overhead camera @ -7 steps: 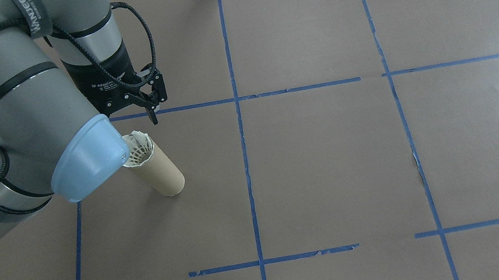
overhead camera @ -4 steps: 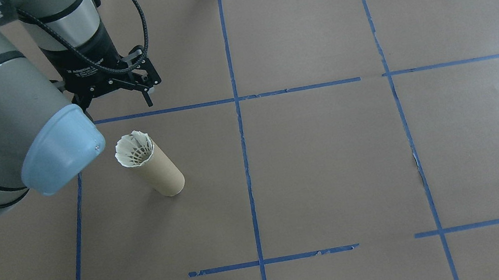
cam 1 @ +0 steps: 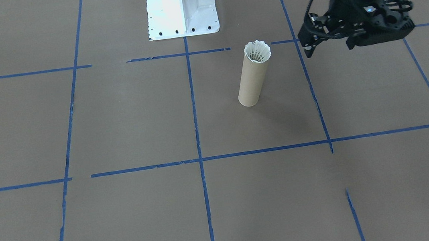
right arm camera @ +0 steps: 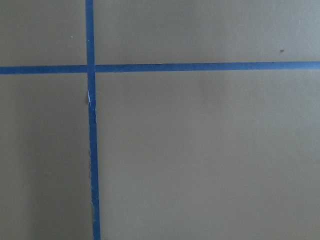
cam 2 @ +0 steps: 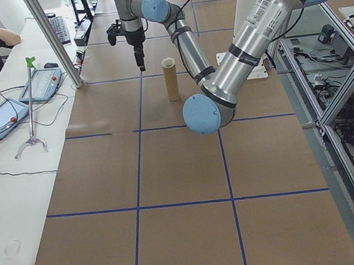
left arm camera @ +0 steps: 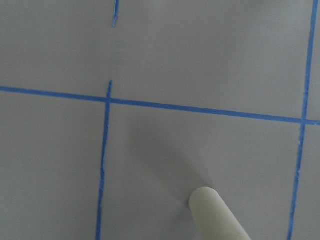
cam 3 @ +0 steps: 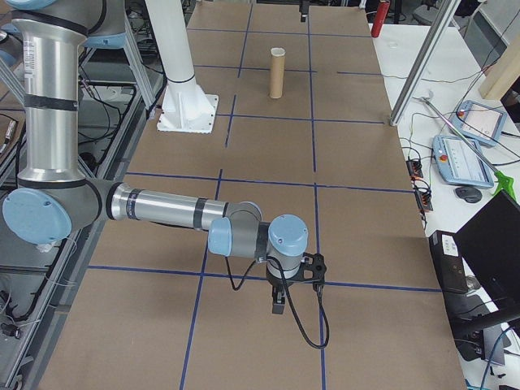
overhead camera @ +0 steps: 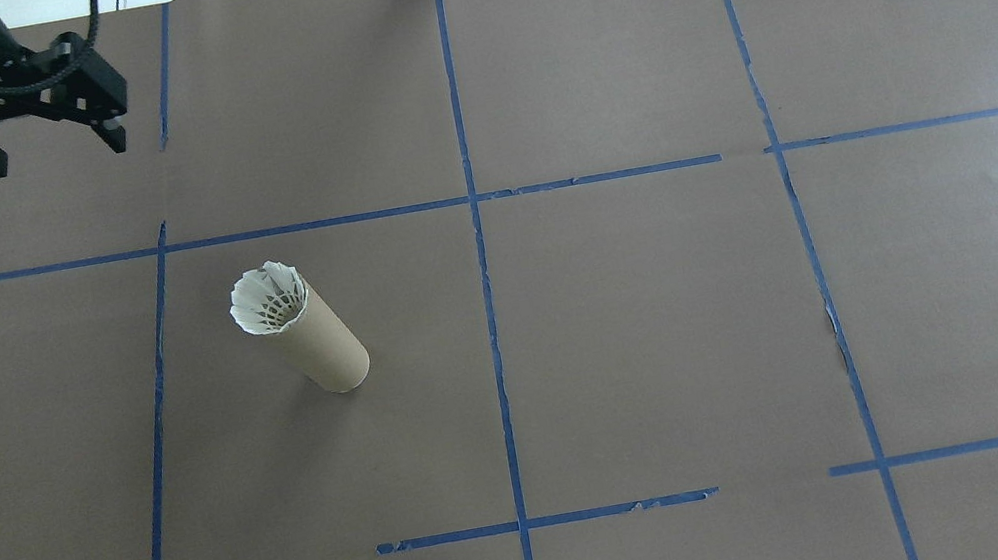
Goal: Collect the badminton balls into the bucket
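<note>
The left hand (overhead camera: 46, 145) hangs in the air over the far left corner of the table (overhead camera: 668, 323), its two fingers apart and nothing between them. It is well clear of the bucket (overhead camera: 321, 335), which stands upright on the left half of the table, nearer the middle than any edge. The badminton ball (overhead camera: 267, 298) sits in the bucket's mouth, cork down, with the feather skirt flaring just above the rim.

Judging from that, the drop is made and the step in hand is the retreat. Done well, it means keeping the hand high and carrying it away from the bucket, never back across its top, since the tall narrow tube would likely tip at a light knock from a finger or the elbow. No other badminton ball shows anywhere on the brown paper, so the collecting looks complete.

The right hand (cam 3: 279, 296) hangs high over the right end of the table, far from the bucket; only the side view shows it, so I cannot tell whether its fingers are apart or together.

Room is generous: bare paper with blue tape lines (overhead camera: 474, 223) surrounds the bucket on every side. The white base plate (cam 1: 181, 9) stands at the robot's edge. Beyond the far edge a side bench carries tablets (cam 2: 41, 82) and cables, with a person seated there.
</note>
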Tool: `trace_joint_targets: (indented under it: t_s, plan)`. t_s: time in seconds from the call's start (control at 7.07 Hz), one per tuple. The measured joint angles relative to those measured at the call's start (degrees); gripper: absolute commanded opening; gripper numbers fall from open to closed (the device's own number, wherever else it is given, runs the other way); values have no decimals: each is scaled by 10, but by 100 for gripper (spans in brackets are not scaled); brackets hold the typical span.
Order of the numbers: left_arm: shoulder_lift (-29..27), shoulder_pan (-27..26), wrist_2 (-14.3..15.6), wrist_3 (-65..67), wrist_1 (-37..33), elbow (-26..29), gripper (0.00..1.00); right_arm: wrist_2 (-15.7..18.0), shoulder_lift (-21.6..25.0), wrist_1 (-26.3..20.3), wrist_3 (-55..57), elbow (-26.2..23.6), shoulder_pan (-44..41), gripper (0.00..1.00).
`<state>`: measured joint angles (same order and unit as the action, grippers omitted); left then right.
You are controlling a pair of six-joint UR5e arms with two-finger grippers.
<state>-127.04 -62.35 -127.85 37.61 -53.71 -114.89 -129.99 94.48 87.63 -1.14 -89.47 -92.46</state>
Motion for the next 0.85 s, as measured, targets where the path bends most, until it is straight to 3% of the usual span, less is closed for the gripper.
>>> trace_joint_targets:
  t_s: [0.42, 0.85]
  plan:
    - [135, -102, -1, -195, -111, 29, 100, 0, 0, 0, 0, 0, 0, 100]
    - [260, -183, -11, -334, -247, 119, 100, 0, 0, 0, 0, 0, 0, 100]
